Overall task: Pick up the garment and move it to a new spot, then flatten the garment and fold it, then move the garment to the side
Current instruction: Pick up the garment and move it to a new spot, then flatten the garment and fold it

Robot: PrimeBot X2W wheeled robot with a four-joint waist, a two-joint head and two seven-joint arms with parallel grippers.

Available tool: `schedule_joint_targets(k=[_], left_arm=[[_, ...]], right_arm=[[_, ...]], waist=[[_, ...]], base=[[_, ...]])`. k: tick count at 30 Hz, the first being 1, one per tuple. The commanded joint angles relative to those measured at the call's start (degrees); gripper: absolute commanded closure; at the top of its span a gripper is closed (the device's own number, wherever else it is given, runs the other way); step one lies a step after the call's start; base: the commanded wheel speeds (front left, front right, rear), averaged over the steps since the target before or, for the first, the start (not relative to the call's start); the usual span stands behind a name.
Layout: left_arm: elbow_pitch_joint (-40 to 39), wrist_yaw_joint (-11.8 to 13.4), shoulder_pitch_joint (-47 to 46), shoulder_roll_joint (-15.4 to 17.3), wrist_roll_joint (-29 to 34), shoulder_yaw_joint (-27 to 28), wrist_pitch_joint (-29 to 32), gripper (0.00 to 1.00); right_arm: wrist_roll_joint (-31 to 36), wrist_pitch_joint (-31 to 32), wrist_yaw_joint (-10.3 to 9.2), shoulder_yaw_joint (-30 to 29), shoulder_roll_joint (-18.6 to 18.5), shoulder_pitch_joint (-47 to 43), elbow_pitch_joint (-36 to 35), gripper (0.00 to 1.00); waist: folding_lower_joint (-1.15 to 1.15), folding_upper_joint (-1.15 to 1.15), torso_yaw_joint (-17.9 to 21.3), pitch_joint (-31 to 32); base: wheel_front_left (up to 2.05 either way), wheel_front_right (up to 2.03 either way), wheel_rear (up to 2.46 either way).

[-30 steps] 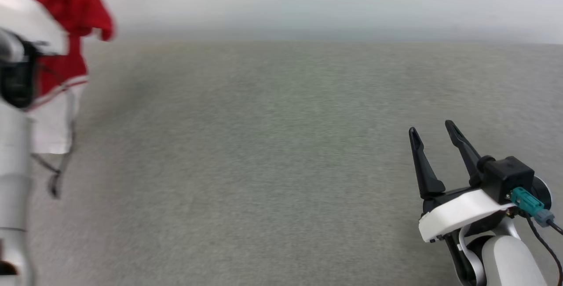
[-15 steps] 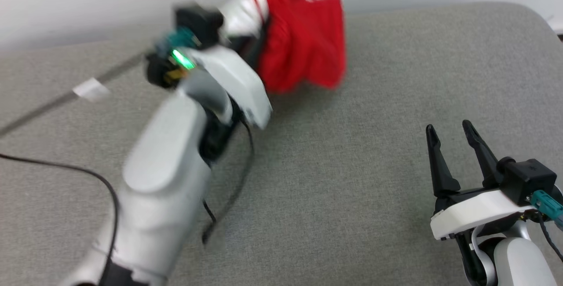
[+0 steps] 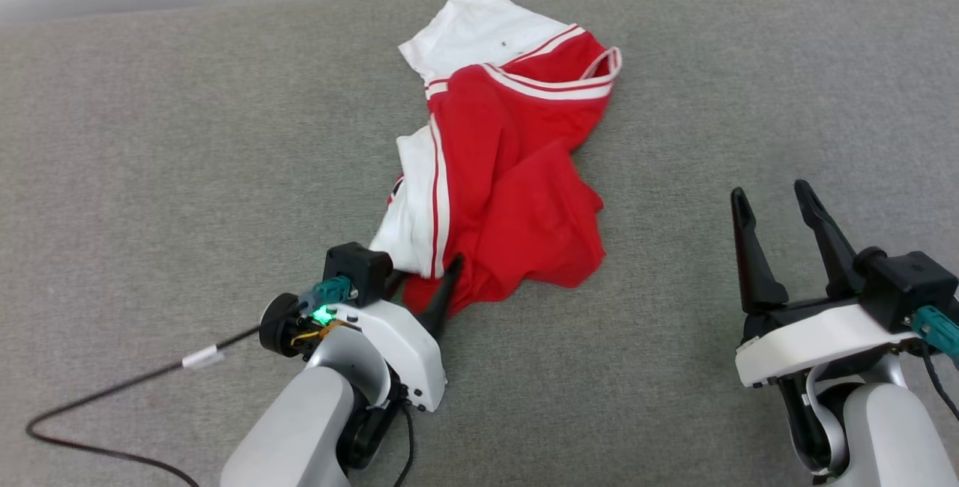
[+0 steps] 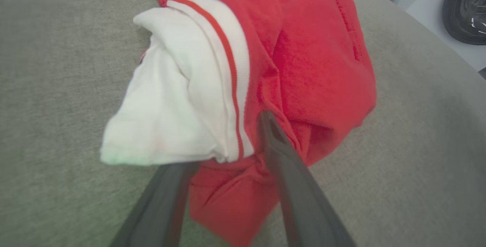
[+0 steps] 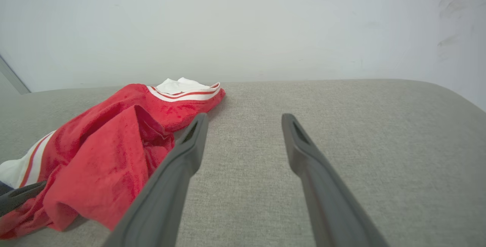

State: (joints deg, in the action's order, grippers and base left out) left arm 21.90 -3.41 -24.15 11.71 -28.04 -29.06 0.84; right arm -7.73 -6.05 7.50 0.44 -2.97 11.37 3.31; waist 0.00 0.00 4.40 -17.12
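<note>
- on the grey fabric surface (image 3: 187,135), as the head view gives it to you, the garment (image 3: 509,195) lies crumpled near the middle. its red body is toward you, one white sleeve (image 3: 472,30) is at the far end, and striped trim runs along its folds.
- your left end effector (image 3: 427,277) sits at the garment's near edge. one dark finger (image 3: 448,288) lies on top of the red cloth and the other is hidden under the white part. a green light (image 3: 324,315) glows at its wrist, and a black cable (image 3: 112,397) trails off to the left across the surface.
- your right end effector (image 3: 772,195) is at the lower right, well apart from the garment, its fingers spread wide and holding nothing.
- through the left wrist view you see the left end effector (image 4: 228,144) partly open, its fingers standing apart with the garment (image 4: 303,68) bunched between and over them. the left-hand finger runs under the white sleeve (image 4: 171,106), which hides its tip. the right-hand finger (image 4: 288,171) lies against red cloth.
- through the right wrist view your right end effector (image 5: 245,117) stands wide and empty-handed over bare surface (image 5: 341,106). the garment (image 5: 106,155) lies off to the left of that view. one dark finger (image 5: 21,197) of the left end effector pokes out at the garment's lower left edge. a pale wall (image 5: 228,22) rises behind the surface.
</note>
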Motion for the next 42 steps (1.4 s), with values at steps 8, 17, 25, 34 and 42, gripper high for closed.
schedule_joint_targets(k=[8,17,25,34,42], left_arm=[[-5.38,4.14,-0.01,-0.26,3.14,1.45,-8.76,0.0],[-9.07,8.46,2.26,1.24,3.0,5.2,-11.99,0.0],[-10.98,10.37,8.28,5.36,2.06,8.32,-12.46,0.0],[-12.51,11.98,14.29,7.06,1.62,8.47,-12.21,0.0],[-13.52,11.7,13.74,7.48,0.54,9.0,-11.73,0.0]], right_arm=[[1.48,0.37,-0.03,-1.31,0.11,-0.08,0.43,0.0],[2.17,2.03,-0.03,-2.43,0.11,-2.23,-0.6,0.0],[1.55,3.53,-0.03,-2.84,0.12,-6.05,-1.89,0.0],[0.89,4.85,-0.03,-2.41,0.11,-10.25,-3.09,0.0],[1.28,5.45,-0.03,-2.26,0.12,-11.14,-4.34,0.0]], waist=[[0.0,0.0,-2.7,3.35],[0.0,0.0,-4.97,7.71],[0.0,0.0,-5.86,11.89],[0.0,0.0,-5.14,14.56],[0.0,0.0,-4.73,14.97]], base=[[0.0,0.0,0.0],[0.0,0.0,0.0],[0.0,0.0,0.0],[0.0,0.0,0.0],[0.0,0.0,0.0]])
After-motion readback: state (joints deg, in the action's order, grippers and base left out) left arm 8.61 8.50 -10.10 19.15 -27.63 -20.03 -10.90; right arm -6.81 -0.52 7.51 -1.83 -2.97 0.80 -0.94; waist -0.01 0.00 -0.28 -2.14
